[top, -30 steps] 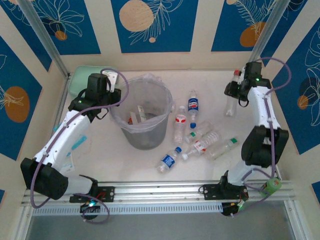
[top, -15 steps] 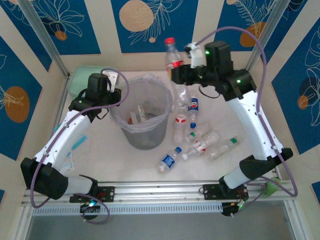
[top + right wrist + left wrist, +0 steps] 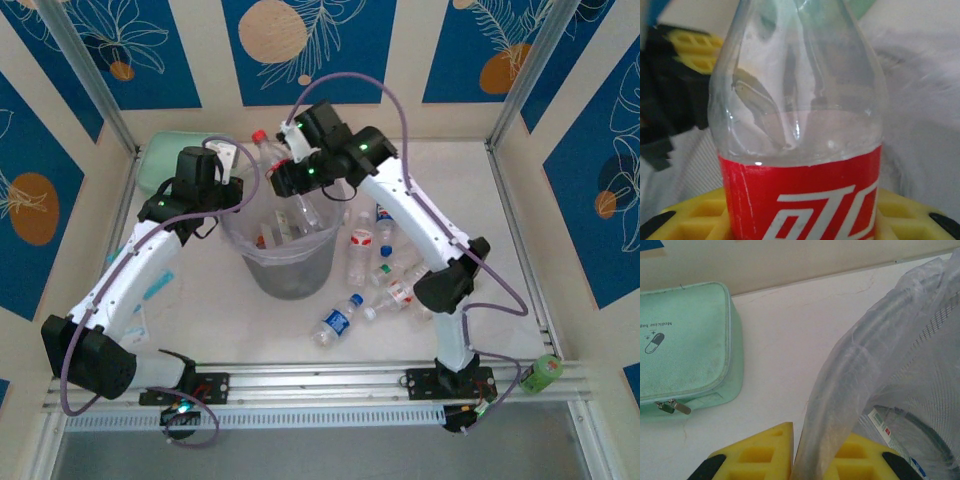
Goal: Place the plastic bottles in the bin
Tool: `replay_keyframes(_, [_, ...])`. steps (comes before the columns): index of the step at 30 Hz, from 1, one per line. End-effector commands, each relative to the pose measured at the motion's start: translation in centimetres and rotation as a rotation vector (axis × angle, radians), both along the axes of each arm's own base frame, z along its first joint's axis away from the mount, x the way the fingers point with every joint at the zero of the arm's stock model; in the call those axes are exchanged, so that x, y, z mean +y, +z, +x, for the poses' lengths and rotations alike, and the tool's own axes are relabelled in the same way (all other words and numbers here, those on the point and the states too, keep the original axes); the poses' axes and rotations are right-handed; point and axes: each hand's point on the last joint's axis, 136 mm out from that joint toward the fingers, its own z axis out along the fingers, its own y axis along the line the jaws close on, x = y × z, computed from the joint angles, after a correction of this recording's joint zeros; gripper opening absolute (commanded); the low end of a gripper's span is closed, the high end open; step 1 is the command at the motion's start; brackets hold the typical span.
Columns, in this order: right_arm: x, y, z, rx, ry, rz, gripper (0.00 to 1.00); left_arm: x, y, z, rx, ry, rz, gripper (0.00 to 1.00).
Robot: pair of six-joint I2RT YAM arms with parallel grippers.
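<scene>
lab test cell: aluminium rails (image 3: 320,378), printed panels (image 3: 305,50)

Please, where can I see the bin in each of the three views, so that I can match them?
Top external: bin in the centre, between the arms.
Left wrist: right side, rim running down between the yellow fingers.
Right wrist: blurred pale plastic right of the bottle, probably its liner.
Shared landmark: left gripper on the rim; its fingers sit upper left in the right wrist view.
</scene>
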Motion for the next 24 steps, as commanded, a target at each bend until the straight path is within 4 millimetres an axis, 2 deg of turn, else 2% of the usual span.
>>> replay_keyframes(1, [-0.1,-1.8,-0.8,0.042,-0.011,-0.055,0.22,0.5,-3.9,-0.6,0.091,0.015,0.081,0.00])
replay_keyframes(7, [0.3,-8.2,-0.9,0.140,-0.019,-0.165,0.20,0.4,-3.4,-0.7,0.083,0.015,0.064,0.00])
replay_keyframes(15, [0.4,-15.9,-0.5,0.257,-0.074,-0.243,0.21,0.4,-3.4,-0.7,0.082,0.017,0.067,0.00])
replay_keyframes(24, [-0.3,-22.9,-0.7,0.346,-0.109,-0.327,0.50,0.3,-3.4,-0.7,0.082,0.013,0.062,0.00])
